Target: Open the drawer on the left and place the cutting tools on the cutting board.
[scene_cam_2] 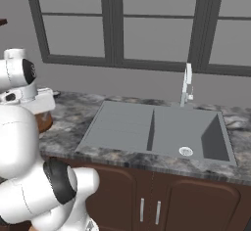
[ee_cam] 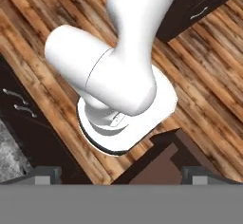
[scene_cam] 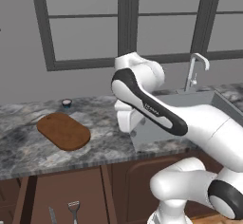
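Cutting board: reddish-brown, oblong, lay flat on the marbled grey table, left of the sink. Nothing lay on it.

Cup: small, dark and teal, stood behind the board, near the wall.

Drawer: below the table edge, under the board, stood pulled out. Two grey cutting tools lay inside, side by side: a straight knife on the left and a fork-headed peeler on the right.

Gripper: jaws spread wide, holding nothing, tips at the bottom of the hand view, pointed down over the wooden floor.

Tap: upright behind the sink.
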### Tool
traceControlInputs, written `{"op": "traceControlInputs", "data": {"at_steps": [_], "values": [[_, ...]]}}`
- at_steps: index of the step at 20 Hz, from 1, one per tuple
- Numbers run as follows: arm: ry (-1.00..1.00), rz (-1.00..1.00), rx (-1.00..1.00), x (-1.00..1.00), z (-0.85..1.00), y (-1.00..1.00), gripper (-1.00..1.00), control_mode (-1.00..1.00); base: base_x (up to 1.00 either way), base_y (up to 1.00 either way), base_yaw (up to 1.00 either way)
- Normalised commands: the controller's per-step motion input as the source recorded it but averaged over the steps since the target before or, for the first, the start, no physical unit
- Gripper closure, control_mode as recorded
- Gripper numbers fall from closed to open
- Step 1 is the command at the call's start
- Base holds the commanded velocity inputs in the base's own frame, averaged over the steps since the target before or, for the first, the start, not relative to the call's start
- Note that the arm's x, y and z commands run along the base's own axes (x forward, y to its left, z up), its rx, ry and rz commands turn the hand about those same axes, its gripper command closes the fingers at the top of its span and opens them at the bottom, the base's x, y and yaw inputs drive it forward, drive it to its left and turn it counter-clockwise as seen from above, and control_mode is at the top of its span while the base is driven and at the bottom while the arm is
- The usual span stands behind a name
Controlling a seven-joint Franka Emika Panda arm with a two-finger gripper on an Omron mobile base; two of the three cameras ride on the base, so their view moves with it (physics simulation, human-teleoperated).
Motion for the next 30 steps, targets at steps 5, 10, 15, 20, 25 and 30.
{"op": "traceControlInputs", "data": {"at_steps": [5,10,15,20,25,30], "values": [[-0.08,0.04,0.3,-0.07,-0.44,0.42,-1.0,-1.0,0.0,0.0,0.0],[0.0,-0.02,0.05,-0.05,-0.43,0.89,-1.0,-1.0,0.0,0.0,0.0],[0.02,-0.01,-0.02,0.0,-0.19,0.51,-1.0,-1.0,0.0,0.0,0.0],[0.01,0.0,0.0,-0.11,-0.32,0.19,-1.0,-1.0,0.0,0.0,0.0],[0.09,0.0,0.0,-0.12,-0.53,0.12,-1.0,-1.0,0.0,0.0,0.0],[0.14,-0.03,-0.03,-0.01,-0.6,0.06,-1.0,-1.0,0.0,0.0,0.0]]}}
